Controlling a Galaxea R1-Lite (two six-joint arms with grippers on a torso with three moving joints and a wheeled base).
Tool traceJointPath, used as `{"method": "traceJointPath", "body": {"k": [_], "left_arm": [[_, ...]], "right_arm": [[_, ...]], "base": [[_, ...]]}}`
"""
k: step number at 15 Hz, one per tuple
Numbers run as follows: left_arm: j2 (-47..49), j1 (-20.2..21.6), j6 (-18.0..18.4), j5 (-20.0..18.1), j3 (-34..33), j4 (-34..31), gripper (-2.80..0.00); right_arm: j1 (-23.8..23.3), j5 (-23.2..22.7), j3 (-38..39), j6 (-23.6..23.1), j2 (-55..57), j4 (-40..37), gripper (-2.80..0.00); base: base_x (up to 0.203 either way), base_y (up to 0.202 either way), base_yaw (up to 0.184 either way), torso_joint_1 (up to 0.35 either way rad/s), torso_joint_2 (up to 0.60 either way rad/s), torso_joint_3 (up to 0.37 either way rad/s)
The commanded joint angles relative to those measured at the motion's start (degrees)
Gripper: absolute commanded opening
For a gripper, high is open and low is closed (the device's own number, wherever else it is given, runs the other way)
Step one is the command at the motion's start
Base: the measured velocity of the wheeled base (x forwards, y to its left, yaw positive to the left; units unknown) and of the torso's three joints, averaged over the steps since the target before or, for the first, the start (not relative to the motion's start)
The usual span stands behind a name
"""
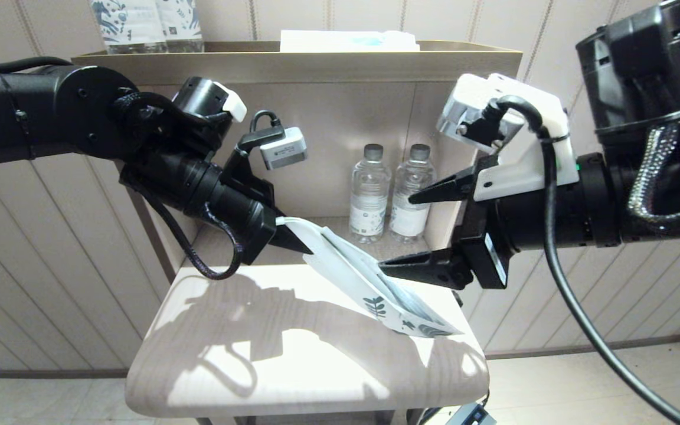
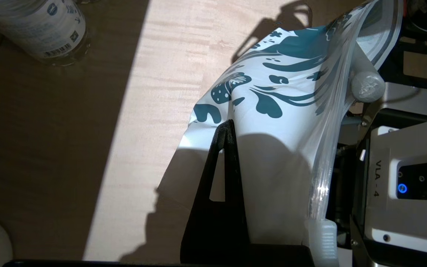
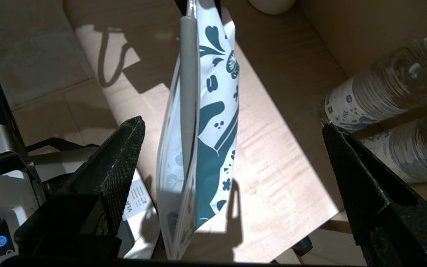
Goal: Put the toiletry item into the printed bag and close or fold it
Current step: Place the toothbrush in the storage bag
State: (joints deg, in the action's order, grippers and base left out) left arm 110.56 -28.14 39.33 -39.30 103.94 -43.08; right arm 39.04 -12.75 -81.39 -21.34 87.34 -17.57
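**Bag held up by left gripper, right gripper spread wide beside it**

Nearest to my head camera, the right gripper [image 1: 419,233] is standing with its two black fingers [image 3: 119,155] spread wide apart, grasping nothing. I am seeing it hover at the right side of the small wooden table [image 1: 293,378], with the low end of the printed bag [image 1: 375,283] just beside its lower finger.

The left gripper [image 1: 296,242] is clenching the bag's plain white end, lifting it so the bag is sloping down to the right, its leaf-printed end near the tabletop.

In the right wrist view I am noting a slim pale rod inside the bag, apparently the toothbrush [image 3: 189,92], lying along its length.

Two water bottles [image 1: 390,195] are standing in the shelf recess at the far side.
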Motion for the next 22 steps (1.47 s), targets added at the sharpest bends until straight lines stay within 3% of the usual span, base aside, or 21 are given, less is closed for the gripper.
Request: {"method": "traceJointPath", "body": {"k": [1, 3, 4, 5, 14, 22], "left_arm": [[0.19, 0.01, -0.22, -0.16, 0.04, -0.34, -2.8], [0.27, 0.01, -0.22, -0.16, -0.02, -0.34, -2.8], [0.27, 0.01, -0.22, -0.16, 0.02, -0.27, -2.8], [0.27, 0.01, -0.31, -0.16, 0.04, -0.25, -2.8], [0.45, 0.01, -0.57, -0.16, -0.31, -0.25, -2.8], [1.33, 0.01, -0.66, -0.16, 0.13, 0.02, -2.8]], "right_arm": [[-1.25, -0.28, 0.49, 1.24, -0.94, 0.07, 0.0], [-1.26, -0.28, -0.25, 5.86, -0.39, 0.19, 0.0], [-1.25, -0.18, -0.52, 8.35, -0.09, 0.24, -2.24], [-1.27, -0.17, -0.51, 10.8, 0.1, 0.28, -2.8], [1.76, 0.0, -4.15, 23.97, 8.41, 2.98, -2.8], [4.65, -0.08, -5.62, 24.24, 8.99, 3.16, -2.8]], "base": [[0.0, 0.0, 0.0, 0.0, 0.0, 0.0], [0.0, 0.0, 0.0, 0.0, 0.0, 0.0], [0.0, 0.0, 0.0, 0.0, 0.0, 0.0], [0.0, 0.0, 0.0, 0.0, 0.0, 0.0], [0.0, 0.0, 0.0, 0.0, 0.0, 0.0], [0.0, 0.0, 0.0, 0.0, 0.0, 0.0]]}}
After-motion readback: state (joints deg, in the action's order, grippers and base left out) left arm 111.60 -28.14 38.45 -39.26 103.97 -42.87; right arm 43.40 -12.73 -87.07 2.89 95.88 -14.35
